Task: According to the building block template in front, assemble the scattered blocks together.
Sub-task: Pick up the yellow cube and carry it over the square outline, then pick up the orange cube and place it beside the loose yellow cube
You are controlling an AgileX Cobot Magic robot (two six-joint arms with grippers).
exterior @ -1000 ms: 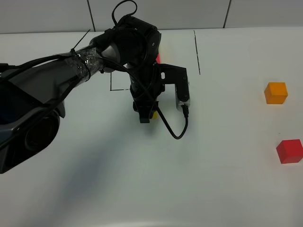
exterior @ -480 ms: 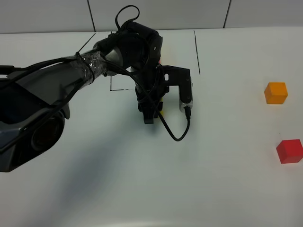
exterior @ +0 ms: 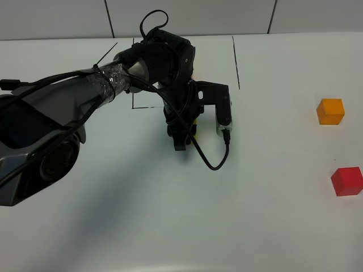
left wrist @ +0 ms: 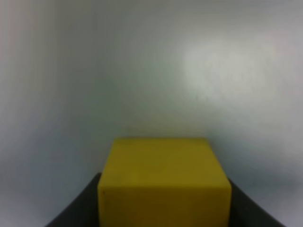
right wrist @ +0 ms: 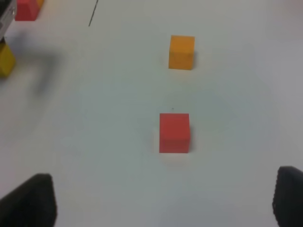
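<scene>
Left gripper (exterior: 182, 139), fingers closed on yellow cube (left wrist: 163, 177), has edged slightly sideways near the template (right wrist: 27, 8), which the arm (exterior: 85, 90) largely hides; placement seems imminent. Orange cube (exterior: 330, 111) and red cube (exterior: 346, 181) lie well apart from the template, untouched. Right gripper (right wrist: 161, 194): fingers wide, empty. 2 cubes remain.

The left arm (exterior: 102, 85) hides most of the building block template (right wrist: 26, 10); the yellow cube (left wrist: 163, 182) looks blurred and cropped.
</scene>
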